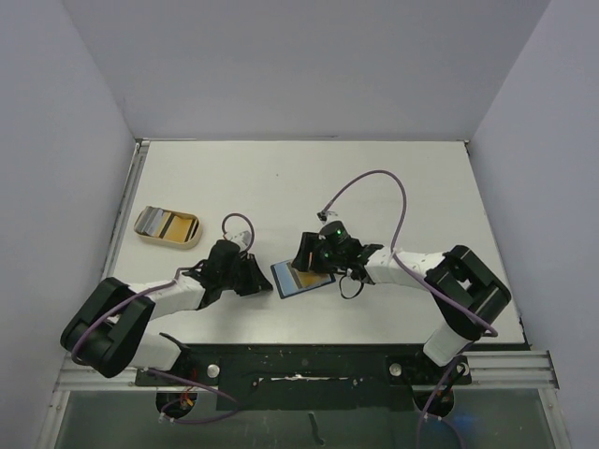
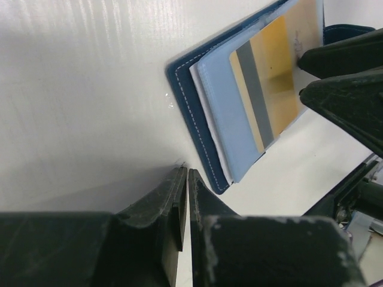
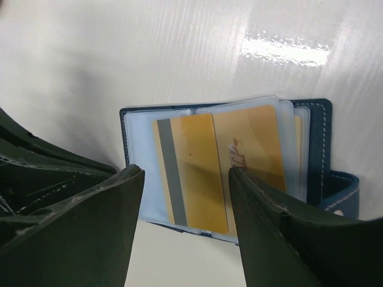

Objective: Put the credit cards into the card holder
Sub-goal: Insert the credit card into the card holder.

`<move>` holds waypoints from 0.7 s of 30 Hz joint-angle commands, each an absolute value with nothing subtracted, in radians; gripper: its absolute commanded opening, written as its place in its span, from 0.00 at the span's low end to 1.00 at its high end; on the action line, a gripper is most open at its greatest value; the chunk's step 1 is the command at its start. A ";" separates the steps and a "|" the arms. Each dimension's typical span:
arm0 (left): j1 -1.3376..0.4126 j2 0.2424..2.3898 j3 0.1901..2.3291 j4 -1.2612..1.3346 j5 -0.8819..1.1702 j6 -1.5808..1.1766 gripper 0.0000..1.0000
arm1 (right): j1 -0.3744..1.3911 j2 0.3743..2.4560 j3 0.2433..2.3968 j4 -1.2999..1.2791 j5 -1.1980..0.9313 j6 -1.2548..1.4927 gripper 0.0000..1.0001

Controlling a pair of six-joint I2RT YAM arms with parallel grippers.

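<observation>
- Pincer of the left arm (image 2: 183,174) pressed together, holding nothing, just beside the card holder (image 1: 301,279).
- Card holder lies open on the counter (image 1: 393,187), a gold striped card (image 3: 188,179) on its pale-blue sleeves.
- Right pincer (image 3: 184,173) spread, 1 finger either side of that card.
- Beige tray (image 1: 168,227) well apart, far left.
</observation>
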State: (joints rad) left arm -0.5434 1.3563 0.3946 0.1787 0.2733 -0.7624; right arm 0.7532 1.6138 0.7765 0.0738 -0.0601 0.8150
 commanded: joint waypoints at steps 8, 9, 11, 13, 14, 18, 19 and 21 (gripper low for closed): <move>-0.543 1.432 0.409 0.313 0.308 -0.772 0.06 | 0.803 1.685 0.805 0.169 -0.138 0.839 0.60; -0.543 1.435 0.410 0.316 0.310 -0.772 0.06 | 0.805 1.690 0.803 0.189 -0.153 0.848 0.60; -0.543 1.440 0.414 0.318 0.311 -0.774 0.06 | 0.808 1.695 0.794 0.220 -0.181 0.870 0.60; -0.543 1.440 0.415 0.319 0.311 -0.773 0.06 | 0.814 1.693 0.785 0.251 -0.202 0.883 0.60; -0.542 1.438 0.416 0.318 0.310 -0.774 0.06 | 0.815 1.692 0.785 0.260 -0.208 0.886 0.60; -0.542 1.419 0.421 0.298 0.306 -0.770 0.06 | 0.814 1.669 0.802 0.219 -0.194 0.853 0.59; -0.541 1.408 0.423 0.287 0.302 -0.769 0.06 | 0.812 1.654 0.807 0.190 -0.178 0.837 0.59; -0.540 1.377 0.425 0.262 0.288 -0.770 0.06 | 0.802 1.614 0.817 0.129 -0.151 0.792 0.59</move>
